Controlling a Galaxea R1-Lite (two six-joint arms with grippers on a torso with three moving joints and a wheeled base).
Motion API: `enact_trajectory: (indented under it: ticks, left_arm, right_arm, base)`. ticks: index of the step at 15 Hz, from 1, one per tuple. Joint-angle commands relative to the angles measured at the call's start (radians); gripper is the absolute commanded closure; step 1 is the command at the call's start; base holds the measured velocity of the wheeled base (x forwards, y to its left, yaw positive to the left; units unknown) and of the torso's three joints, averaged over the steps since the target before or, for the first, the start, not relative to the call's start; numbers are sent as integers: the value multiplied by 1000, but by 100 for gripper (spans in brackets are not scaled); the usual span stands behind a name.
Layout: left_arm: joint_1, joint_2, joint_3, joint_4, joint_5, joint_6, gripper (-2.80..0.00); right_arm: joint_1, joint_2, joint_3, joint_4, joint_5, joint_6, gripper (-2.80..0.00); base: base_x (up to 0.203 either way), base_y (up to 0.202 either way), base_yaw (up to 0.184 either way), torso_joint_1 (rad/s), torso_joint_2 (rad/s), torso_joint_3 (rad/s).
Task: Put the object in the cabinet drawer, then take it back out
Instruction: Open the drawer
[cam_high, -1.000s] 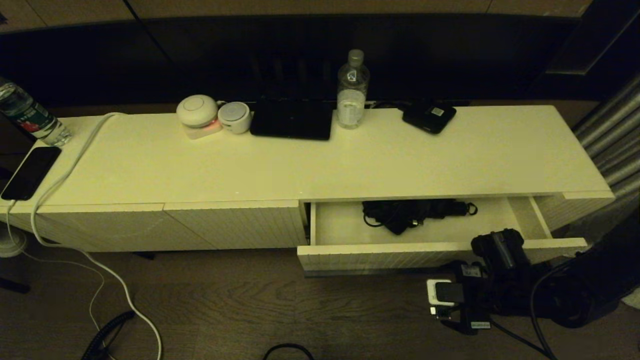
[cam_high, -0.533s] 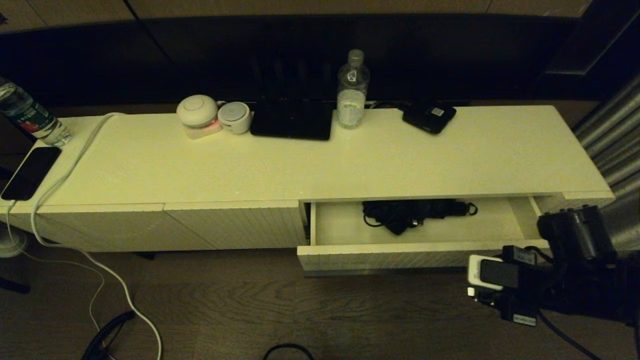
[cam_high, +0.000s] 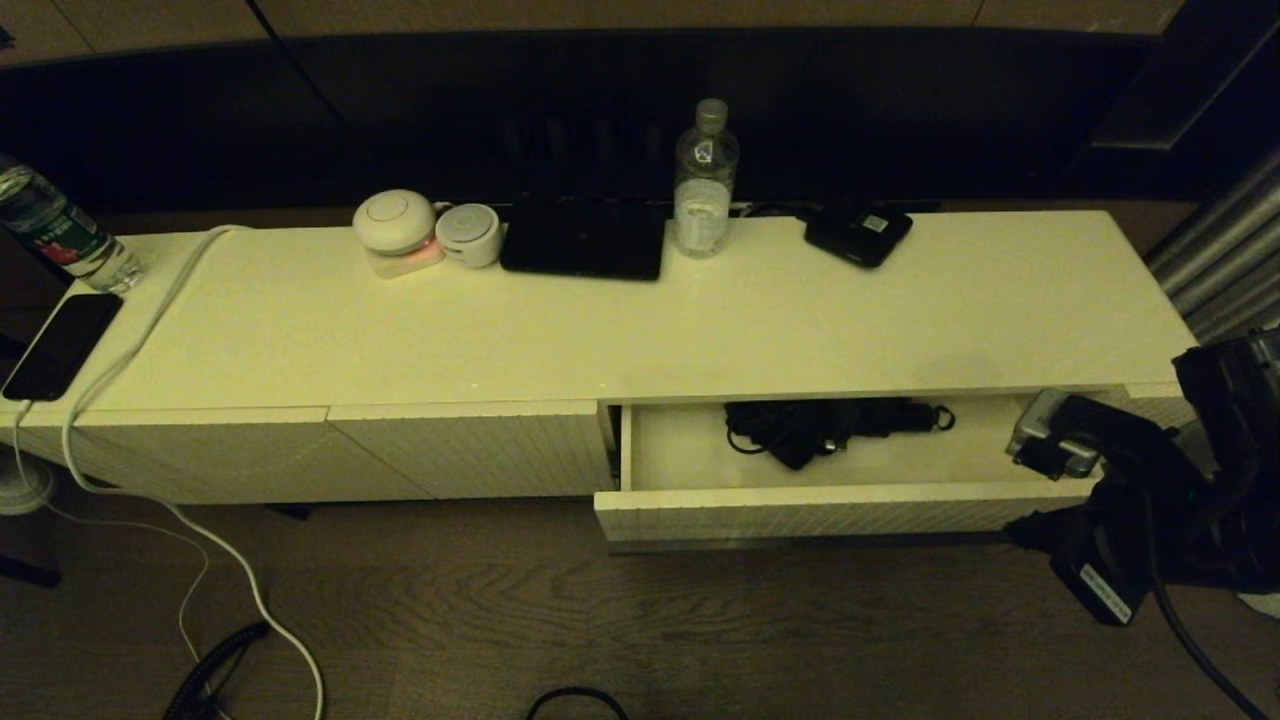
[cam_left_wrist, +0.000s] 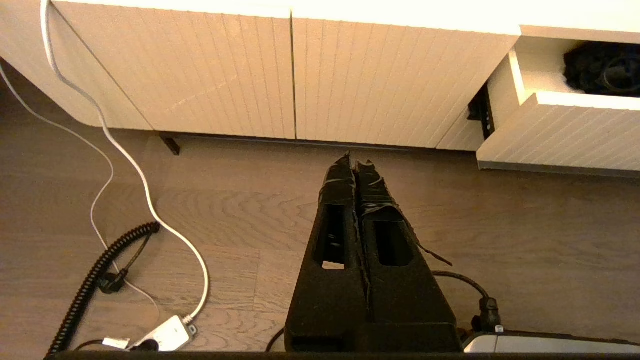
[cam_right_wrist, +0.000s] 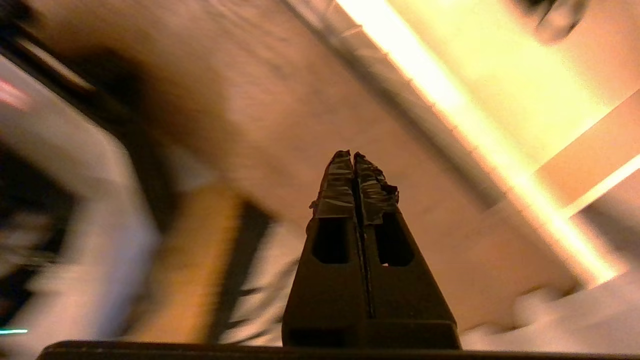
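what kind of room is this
Probably a home living room or bedroom: a long low cream sideboard on wood flooring, its cabinet drawer pulled open, with a charging phone, water bottle and small gadgets on top, and curtains at the right.

Drawer (cam_high: 800, 510) pulled out at cabinet (cam_high: 600, 330) front, right of centre, w/ object (cam_high: 830, 425) inside near its back. Bottle (cam_high: 705, 180) on cabinet top, rear centre. Phone (cam_high: 60, 345) at far left end.
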Motion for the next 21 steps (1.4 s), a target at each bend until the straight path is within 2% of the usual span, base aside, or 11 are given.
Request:
enact_trajectory:
  ticks: [1,4,6,8,10,18,21]
  left_arm:
    - [0,-2,0,0,0,-1,0]
    - [0,-2,0,0,0,-1,0]
    - [0,-2,0,0,0,-1,0]
    - [0,-2,0,0,0,-1,0]
    - [-1,-2,0,0,0,-1,0]
    - [0,-2,0,0,0,-1,0]
    - [0,-2,0,0,0,-1,0]
  right_arm:
    - [49,65,-72,31,-2,200,0]
    - [101,179,-199,34,-19,439,0]
    - [117,266,-297,34,-74,599,0]
    - [123,357,-367,34,-111,721,0]
    - [133,406,-394,31,-141,762,0]
    - [142,491,-439,24,-187,765,0]
    - [136,518,-447,16,-232,765,0]
  base:
    - [0,0,0,0,0,0]
    - [0,0,0,0,0,0]
    - [0,0,0,0,0,0]
    - [0,0,0,0,0,0]
    - [0,0,0,0,0,0]
    - [0,0,0,0,0,0]
    - [0,0,0,0,0,0]
